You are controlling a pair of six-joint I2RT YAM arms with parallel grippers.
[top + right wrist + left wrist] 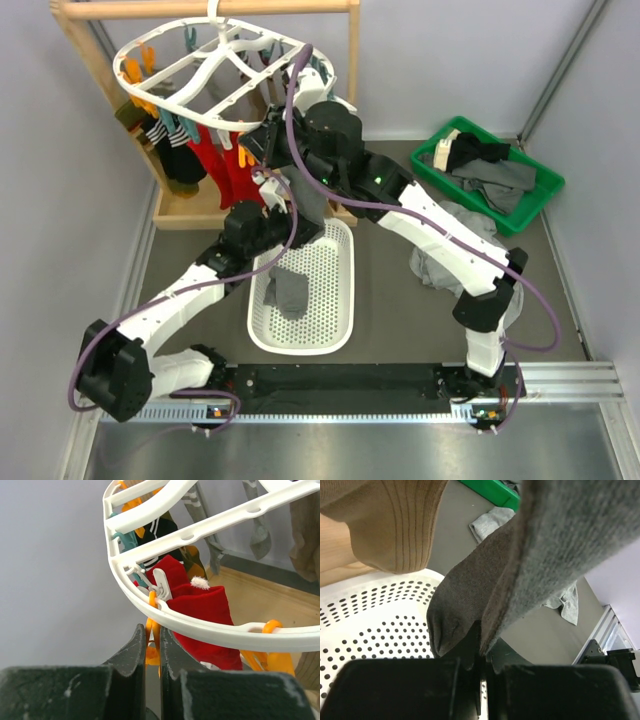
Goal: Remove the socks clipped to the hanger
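The white hanger point(215, 65) hangs from the wooden rail at the back left, with socks clipped under it: red point(215, 160), black with white stripes point(175, 140), olive point(135, 115). My right gripper point(152, 635) is shut on an orange clip point(154, 611) under the hanger's rim point(200, 625), beside the red sock point(210, 620). My left gripper point(482, 652) is lower down and shut on the bottom edge of a hanging grey sock point(560, 545). A darker grey-brown sock toe point(465, 605) and a tan sock point(395, 525) hang beside it.
A white perforated basket point(345, 300) sits below the left gripper with one grey sock point(288, 290) in it. A green bin point(535, 200) of dark garments stands at the right, a grey heap point(450, 245) next to it. The wooden rail stand point(200, 10) holds the hanger.
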